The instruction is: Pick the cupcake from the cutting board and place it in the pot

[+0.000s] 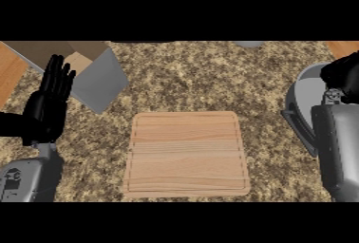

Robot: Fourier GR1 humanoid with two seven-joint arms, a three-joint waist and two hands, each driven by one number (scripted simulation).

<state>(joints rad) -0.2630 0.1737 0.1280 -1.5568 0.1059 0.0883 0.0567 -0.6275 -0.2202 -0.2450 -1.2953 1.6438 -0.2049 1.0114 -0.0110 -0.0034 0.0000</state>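
Head view: cupcake not to be seen anywhere, neither on the cutting board nor in the visible part of the pot; possibly hidden beneath the right hand, but cannot tell. Cutting board lying flat at the middle of the speckled brown bench, pale wood with rounded corners and a groove running just inside its edge, top surface bare. Off to the right, well apart from the board, grey pot cut by the picture's edge, showing a curved rim, part of its pale grey inside and a side handle. Right hand, a black mass, positioned over the pot at the upper right, with its grey forearm coming up from the lower edge and covering much of the pot; whether that hand is open or closed cannot be told. On the far left, left hand resting upright, fingers straight, close together and pointing up, holding nothing, with its grey forearm below it at the lower left corner. Just behind and beside that hand, an open box with a brown inside and a grey flap hanging down onto the bench. Strips of orange-brown wood showing at the upper left and upper right corners beyond the bench.
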